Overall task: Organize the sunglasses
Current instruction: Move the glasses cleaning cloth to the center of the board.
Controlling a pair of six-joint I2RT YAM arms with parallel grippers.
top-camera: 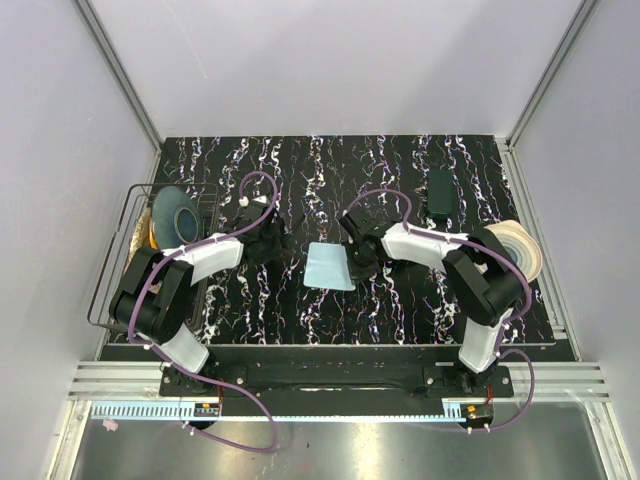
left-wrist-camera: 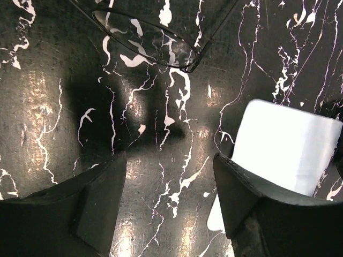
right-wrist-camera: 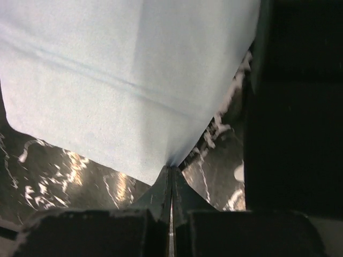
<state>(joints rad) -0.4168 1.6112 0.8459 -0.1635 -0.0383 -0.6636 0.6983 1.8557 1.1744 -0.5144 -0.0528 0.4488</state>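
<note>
The sunglasses (left-wrist-camera: 153,42), thin dark frame with clear-looking lenses, lie on the black marbled table at the top of the left wrist view. My left gripper (left-wrist-camera: 169,160) hovers open just short of them, nothing between its fingers. A light-blue cloth (top-camera: 328,266) lies at the table's middle, also seen as cloth (left-wrist-camera: 289,152) to the right of the left fingers. My right gripper (right-wrist-camera: 171,168) is shut on the near corner of the cloth (right-wrist-camera: 123,80), which is drawn up into a peak at the fingertips. In the top view the right gripper (top-camera: 356,256) sits at the cloth's right edge and the left gripper (top-camera: 268,240) to its left.
A wire rack (top-camera: 118,262) holding a blue plate (top-camera: 180,216) stands at the left edge. A black case (top-camera: 440,190) lies at the back right, and a round, cream ringed thing at the right. A dark shape (right-wrist-camera: 295,107) fills the right of the right wrist view.
</note>
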